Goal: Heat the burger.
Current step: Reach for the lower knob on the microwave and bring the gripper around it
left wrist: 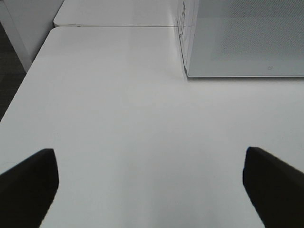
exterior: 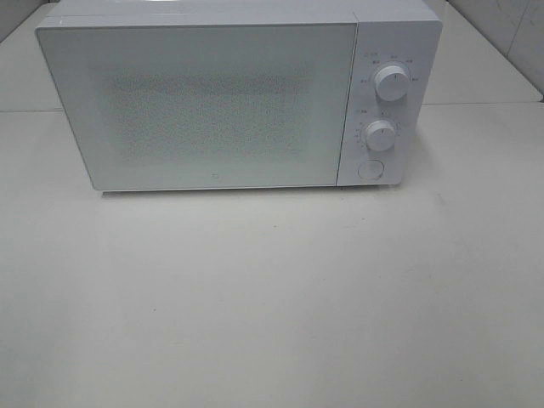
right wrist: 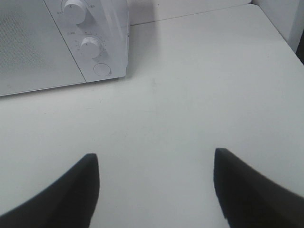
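Observation:
The burger is out of view in every frame. A white microwave (exterior: 221, 93) stands at the back of the white table (exterior: 272, 297), its door shut, with two knobs and a round button on its right panel. Neither arm shows in the exterior high view. In the left wrist view my left gripper (left wrist: 151, 190) hangs open above bare table, nothing between its dark fingers (left wrist: 28, 185), the microwave's left front corner (left wrist: 242, 38) ahead. My right gripper (right wrist: 154, 190) is open and empty too, with the microwave's knob panel (right wrist: 92, 42) ahead.
The table's left edge (left wrist: 21, 90) drops off beside the left gripper, with a seam to a second tabletop (left wrist: 114, 14) behind. A tiled wall (exterior: 510, 34) rises at the back right.

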